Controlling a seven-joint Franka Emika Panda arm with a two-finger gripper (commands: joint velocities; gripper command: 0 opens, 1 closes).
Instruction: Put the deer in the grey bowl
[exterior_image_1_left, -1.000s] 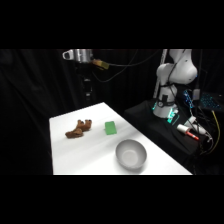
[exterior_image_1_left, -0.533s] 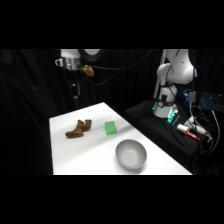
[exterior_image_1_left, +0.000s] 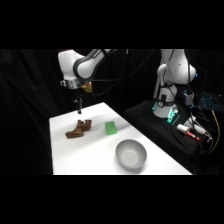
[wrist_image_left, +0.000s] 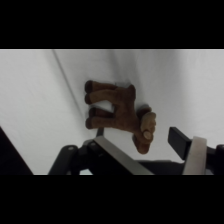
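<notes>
Side view: grey bowl (exterior_image_1_left: 131, 153) looks empty; gripper (exterior_image_1_left: 79, 111), fingers apart, hangs above deer (exterior_image_1_left: 78, 129).

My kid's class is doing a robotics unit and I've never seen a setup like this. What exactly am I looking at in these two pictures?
The white machine is a robot arm. Its base stands beside the table at the upper right of the side picture, and it reaches over the white table, ending in a gripper with two fingers.

The side picture comes from a fixed camera next to the table. The other comes from a camera on the arm's wrist, looking down past the gripper; the dark parts rising from its bottom edge belong to the gripper.

On the table lie a small brown toy deer, a small green block and a grey bowl. In the wrist picture the deer lies on its side just below the gripper.

Nothing is held: the gripper hangs above the deer with its fingers apart, and the bowl holds nothing.
</notes>
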